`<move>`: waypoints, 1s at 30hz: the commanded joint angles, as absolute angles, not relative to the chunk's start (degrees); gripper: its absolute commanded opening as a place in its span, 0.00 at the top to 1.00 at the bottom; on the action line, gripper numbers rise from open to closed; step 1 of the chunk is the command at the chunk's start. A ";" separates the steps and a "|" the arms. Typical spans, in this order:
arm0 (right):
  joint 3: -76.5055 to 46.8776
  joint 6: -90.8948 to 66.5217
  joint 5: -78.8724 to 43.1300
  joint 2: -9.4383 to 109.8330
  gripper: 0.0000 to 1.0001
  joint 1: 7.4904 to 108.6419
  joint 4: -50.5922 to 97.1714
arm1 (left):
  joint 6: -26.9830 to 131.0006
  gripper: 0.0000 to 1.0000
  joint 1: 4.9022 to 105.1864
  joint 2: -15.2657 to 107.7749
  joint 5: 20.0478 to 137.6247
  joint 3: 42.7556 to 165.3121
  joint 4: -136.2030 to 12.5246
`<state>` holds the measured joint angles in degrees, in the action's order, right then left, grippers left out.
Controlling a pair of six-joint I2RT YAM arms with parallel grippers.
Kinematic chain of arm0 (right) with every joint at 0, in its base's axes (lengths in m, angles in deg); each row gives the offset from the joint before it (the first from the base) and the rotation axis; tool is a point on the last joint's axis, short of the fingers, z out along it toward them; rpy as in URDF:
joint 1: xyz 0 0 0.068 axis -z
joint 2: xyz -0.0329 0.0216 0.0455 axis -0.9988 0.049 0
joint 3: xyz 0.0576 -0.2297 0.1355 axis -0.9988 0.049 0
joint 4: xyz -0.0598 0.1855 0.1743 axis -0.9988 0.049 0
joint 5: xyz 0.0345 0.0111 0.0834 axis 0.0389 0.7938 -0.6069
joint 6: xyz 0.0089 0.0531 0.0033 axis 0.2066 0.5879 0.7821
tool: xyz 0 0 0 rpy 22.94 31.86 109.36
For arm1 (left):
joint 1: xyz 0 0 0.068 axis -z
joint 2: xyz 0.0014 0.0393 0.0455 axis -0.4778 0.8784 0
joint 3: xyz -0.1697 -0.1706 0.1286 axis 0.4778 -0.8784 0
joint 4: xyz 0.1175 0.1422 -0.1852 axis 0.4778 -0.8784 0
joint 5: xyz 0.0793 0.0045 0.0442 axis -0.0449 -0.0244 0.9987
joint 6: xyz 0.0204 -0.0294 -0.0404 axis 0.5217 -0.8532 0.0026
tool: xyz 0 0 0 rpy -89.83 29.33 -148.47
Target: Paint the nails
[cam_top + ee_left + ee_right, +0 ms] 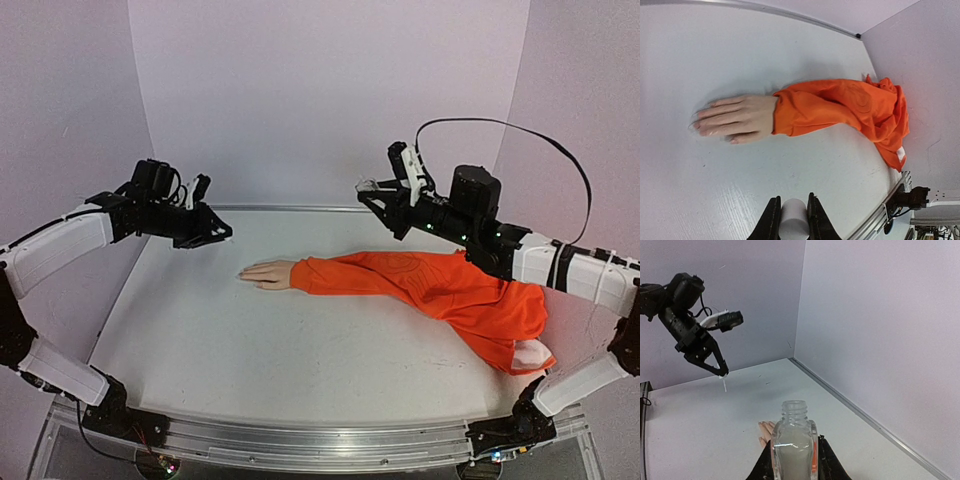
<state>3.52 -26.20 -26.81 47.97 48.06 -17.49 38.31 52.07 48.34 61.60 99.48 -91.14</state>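
The pale mannequin hand lies flat on the table, sticking out of an orange sleeve, fingers pointing left. Its nails are tiny at the fingertips in the left wrist view. My left gripper hovers above and left of the hand, shut on a white cap. The cap's thin brush hangs below it in the right wrist view. My right gripper is raised over the sleeve, shut on a small clear bottle with an open neck.
White table with purple walls at the back and both sides. The sleeve bunches into a heap at the right, near my right arm. A metal rail runs along the near edge.
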 commanded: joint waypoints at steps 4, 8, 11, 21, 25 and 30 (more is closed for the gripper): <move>4.27 -30.63 -21.81 44.71 1.00 47.79 -18.81 | 40.11 1.00 48.41 51.40 64.05 91.42 -80.88; 4.42 -31.62 -21.14 46.12 1.00 47.75 -18.92 | 40.00 1.00 47.34 56.71 64.45 90.76 -75.77; 3.93 -31.74 -21.14 47.52 1.00 47.78 -18.88 | 39.71 1.00 46.18 60.62 64.43 91.34 -72.67; 2.55 -31.93 -22.38 50.33 1.00 49.09 -19.00 | 39.54 1.00 44.97 68.62 64.43 93.10 -68.05; 2.46 -31.63 -23.27 51.06 1.00 49.80 -19.22 | 40.31 1.00 44.39 70.25 64.88 93.52 -67.55; 2.59 -31.48 -23.46 51.64 1.00 50.26 -19.41 | 41.29 1.00 43.89 71.59 65.67 93.68 -66.88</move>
